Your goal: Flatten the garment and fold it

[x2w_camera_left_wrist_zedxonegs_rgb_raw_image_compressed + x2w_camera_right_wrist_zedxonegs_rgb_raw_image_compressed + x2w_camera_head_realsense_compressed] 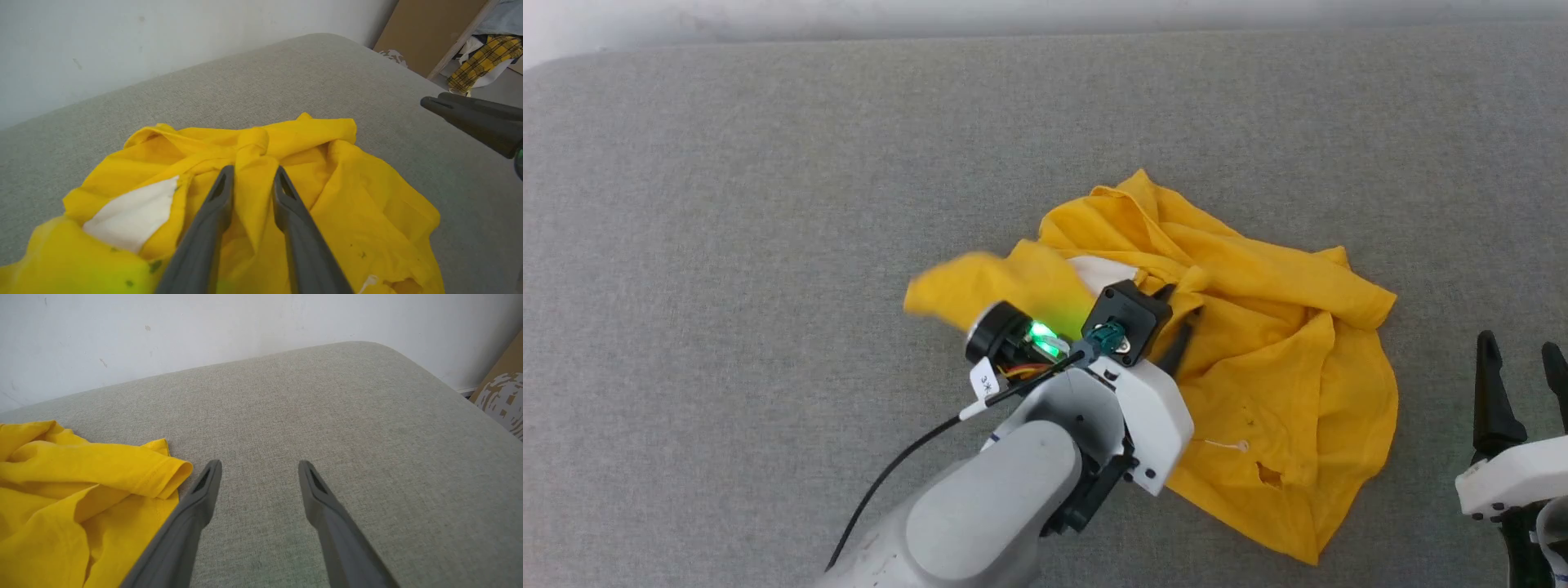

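Garment [1258,327]: thin bright yellow T-shirt, white patch, small hole near one edge. It lies bunched right of centre on the grey cloth-covered tabletop [768,163], the heap running far-left to near-right. The dark two-fingered left tool [253,179] sits mid-heap, closed to a narrow gap on a raised ridge of cloth. The matching right tool [1519,351] is spread wide and holds nothing, just beside the garment's right edge. Spreading likely wants that free edge, which lies to the right tool's left; the right arm is nearer.
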`<state>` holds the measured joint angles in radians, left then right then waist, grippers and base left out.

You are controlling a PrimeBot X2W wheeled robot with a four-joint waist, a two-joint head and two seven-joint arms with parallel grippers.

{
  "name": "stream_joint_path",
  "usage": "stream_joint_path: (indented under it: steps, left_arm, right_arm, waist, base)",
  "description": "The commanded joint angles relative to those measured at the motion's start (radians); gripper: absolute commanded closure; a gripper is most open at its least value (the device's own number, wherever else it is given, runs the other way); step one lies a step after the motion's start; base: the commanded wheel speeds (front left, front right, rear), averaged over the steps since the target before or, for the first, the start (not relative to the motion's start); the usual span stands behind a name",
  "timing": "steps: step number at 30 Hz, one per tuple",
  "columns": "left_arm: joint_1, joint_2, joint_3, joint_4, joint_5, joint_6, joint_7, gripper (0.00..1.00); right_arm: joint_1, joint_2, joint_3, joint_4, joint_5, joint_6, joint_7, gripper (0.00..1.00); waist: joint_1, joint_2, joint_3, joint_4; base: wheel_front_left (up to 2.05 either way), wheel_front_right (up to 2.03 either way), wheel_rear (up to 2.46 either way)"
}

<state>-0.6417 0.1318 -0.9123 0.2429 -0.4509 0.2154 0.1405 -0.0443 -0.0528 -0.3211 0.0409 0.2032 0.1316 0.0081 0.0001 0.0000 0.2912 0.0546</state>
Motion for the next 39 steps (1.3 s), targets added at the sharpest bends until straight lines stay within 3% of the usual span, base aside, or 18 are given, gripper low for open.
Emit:
stream_joint_path:
  steps: [1, 6, 14, 16, 19, 30, 31, 32, 33, 39]
  left_arm:
    - [0.023, -0.010, 0.008, 0.011, -0.035, -0.013, -0.010, 0.00]
    - [0.038, 0.017, 0.088, -0.038, -0.105, -0.014, -0.035, 0.00]
    - [0.101, 0.241, 0.210, -0.202, -0.105, 0.064, -0.004, 0.00]
    - [0.130, 0.296, 0.212, -0.216, -0.099, 0.073, 0.026, 0.00]
    - [0.170, 0.335, 0.202, -0.225, -0.123, 0.063, 0.079, 0.00]
    - [0.173, 0.316, 0.158, -0.182, -0.155, 0.020, 0.128, 0.00]
    - [0.169, 0.312, 0.158, -0.176, -0.152, 0.020, 0.120, 0.39]
    - [0.166, 0.306, 0.162, -0.173, -0.152, 0.022, 0.108, 0.95]
    - [0.165, 0.301, 0.165, -0.170, -0.153, 0.023, 0.097, 1.00]
    - [0.162, 0.287, 0.206, -0.168, -0.175, 0.031, 0.036, 1.00]
  right_arm:
    - [-0.006, 0.003, -0.002, 0.003, 0.000, -0.001, -0.004, 0.00]
    - [0.008, 0.003, -0.002, 0.012, 0.003, -0.001, -0.009, 0.00]
    - [0.017, 0.003, 0.003, 0.015, 0.004, -0.001, -0.009, 0.00]
    - [0.019, 0.003, 0.004, 0.014, 0.003, -0.001, -0.007, 0.00]
    - [0.017, 0.003, 0.003, 0.009, -0.002, -0.001, -0.002, 0.00]
    - [-0.005, 0.003, 0.008, -0.016, -0.010, -0.001, 0.016, 0.00]
    - [-0.006, 0.003, 0.008, -0.017, -0.011, -0.001, 0.017, 0.00]
    - [-0.007, 0.003, 0.008, -0.017, -0.011, -0.001, 0.017, 0.00]
    - [-0.007, 0.003, 0.007, -0.017, -0.011, -0.001, 0.018, 0.00]
    - [-0.004, 0.003, -0.005, -0.014, -0.012, -0.001, 0.017, 0.00]
  waist:
    - [-0.0001, 0.0000, -0.005, -0.002]
    - [-0.0001, 0.0000, -0.017, -0.001]
    - [-0.0001, 0.0000, -0.018, 0.003]
    - [-0.0001, 0.0000, -0.016, 0.008]
    - [-0.0001, 0.0000, -0.011, 0.016]
    - [-0.0001, 0.0000, 0.011, 0.025]
    - [-0.0001, 0.0000, 0.012, 0.024]
    - [-0.0001, 0.0000, 0.013, 0.023]
    - [-0.0001, 0.0000, 0.013, 0.023]
    - [-0.0001, 0.0000, 0.003, 0.026]
  base:
    - [0.00, 0.00, 0.00]
    - [0.00, 0.00, 0.00]
    - [0.00, 0.00, 0.00]
    - [0.00, 0.00, 0.00]
    - [0.00, 0.00, 0.00]
    - [0.00, 0.00, 0.00]
    - [0.00, 0.00, 0.00]
    - [0.00, 0.00, 0.00]
    - [0.00, 0.00, 0.00]
    - [0.00, 0.00, 0.00]
